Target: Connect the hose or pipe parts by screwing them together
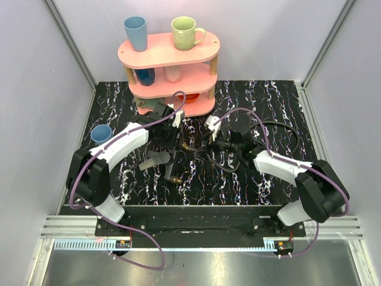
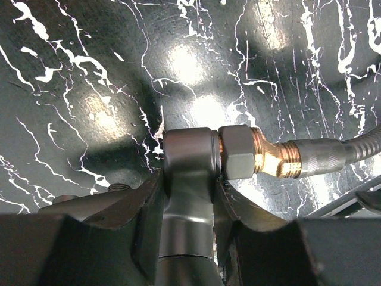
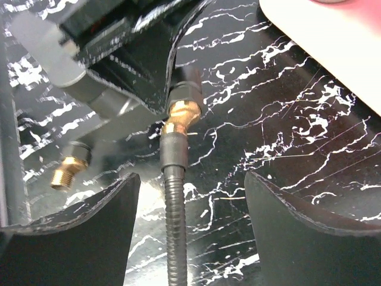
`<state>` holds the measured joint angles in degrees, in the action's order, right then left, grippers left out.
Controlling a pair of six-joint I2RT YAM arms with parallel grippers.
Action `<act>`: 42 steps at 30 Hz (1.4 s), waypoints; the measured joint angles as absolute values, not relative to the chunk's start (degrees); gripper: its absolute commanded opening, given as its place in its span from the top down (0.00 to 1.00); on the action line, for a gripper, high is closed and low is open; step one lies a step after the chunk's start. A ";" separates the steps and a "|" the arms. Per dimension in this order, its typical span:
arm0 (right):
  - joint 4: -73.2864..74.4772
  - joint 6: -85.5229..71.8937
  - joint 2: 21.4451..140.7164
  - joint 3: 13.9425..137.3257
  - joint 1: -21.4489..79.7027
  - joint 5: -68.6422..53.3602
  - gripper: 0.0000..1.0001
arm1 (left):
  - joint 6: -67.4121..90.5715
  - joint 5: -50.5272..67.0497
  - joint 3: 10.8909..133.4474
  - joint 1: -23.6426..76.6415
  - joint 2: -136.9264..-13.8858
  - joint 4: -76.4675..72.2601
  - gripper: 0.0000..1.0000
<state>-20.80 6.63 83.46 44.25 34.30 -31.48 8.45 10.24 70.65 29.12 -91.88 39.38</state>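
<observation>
Two arms meet over the middle of the desk (image 1: 268, 101) in the top view, the left arm (image 1: 122, 143) facing the right arm (image 1: 280, 165). The parts between them are too small to read there.

In the left wrist view, the left fingers (image 2: 140, 229) are clenched on the dark-grey nozzle piece (image 2: 187, 155). Its nut (image 2: 238, 152) sits against the brass connector (image 2: 271, 159) of the hose (image 2: 363, 146), above the desk. The joint appears engaged; thread depth cannot be told.

In the right wrist view, the right fingers (image 3: 83, 232) are released, one on either side of the hose without touching it. Final tightening probably remains.
</observation>
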 measured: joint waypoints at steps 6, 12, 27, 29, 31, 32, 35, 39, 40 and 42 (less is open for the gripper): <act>-23.22 16.62 83.46 41.67 36.75 -30.59 0.21 | 10.02 11.99 70.65 29.12 -91.88 39.79 1.00; -23.33 24.01 84.07 41.71 40.56 -26.89 0.26 | 10.85 13.96 70.65 29.12 -91.88 40.14 1.00; -22.74 25.47 88.99 46.44 44.10 -19.35 1.00 | 13.17 15.99 68.75 28.64 -90.74 37.45 1.00; -22.48 21.21 90.19 47.64 43.07 -20.69 1.00 | 14.02 15.35 65.23 28.29 -88.55 33.63 1.00; -23.42 14.33 91.64 48.14 41.25 -24.53 1.00 | 15.00 14.66 61.69 28.36 -86.59 29.69 1.00; -24.38 10.11 92.62 48.31 40.03 -26.92 1.00 | 15.51 13.98 59.35 28.62 -85.47 26.87 1.00; -26.02 -1.69 96.68 49.91 36.82 -33.26 1.00 | 16.95 10.59 53.34 29.93 -83.07 19.16 1.00; -31.99 -21.37 102.63 51.29 33.47 -40.03 1.00 | 19.14 6.15 47.20 30.85 -79.79 10.79 1.00; -33.98 -26.57 104.01 51.42 32.91 -41.10 1.00 | 19.38 5.28 46.39 31.00 -79.26 9.56 1.00; -37.43 -36.93 105.91 51.44 32.08 -41.91 1.00 | 19.53 2.94 45.47 31.46 -78.76 7.40 1.00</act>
